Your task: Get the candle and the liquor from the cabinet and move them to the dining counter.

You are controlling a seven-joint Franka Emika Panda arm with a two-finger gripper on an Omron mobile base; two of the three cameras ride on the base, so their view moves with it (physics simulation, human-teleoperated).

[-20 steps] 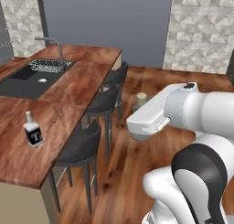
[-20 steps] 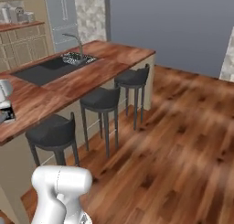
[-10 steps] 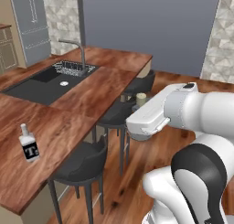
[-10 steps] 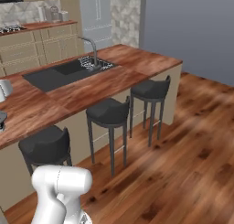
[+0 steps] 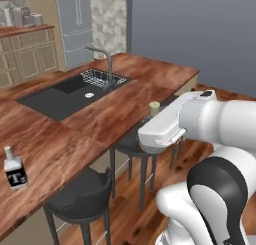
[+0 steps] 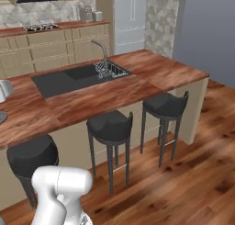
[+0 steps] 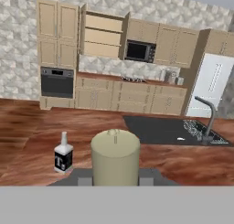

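Partly hidden behind the arm, the candle [image 7: 115, 157] sits gripped in the closed jaws.

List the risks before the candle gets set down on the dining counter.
1. The gripper is shut on the candle, which blocks much of the hand view, so judging the set-down spot may be hard.
2. The liquor stands on the dining counter close by; a careless placement could topple it.

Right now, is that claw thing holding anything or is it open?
End effector: shut on the pale olive-grey candle.
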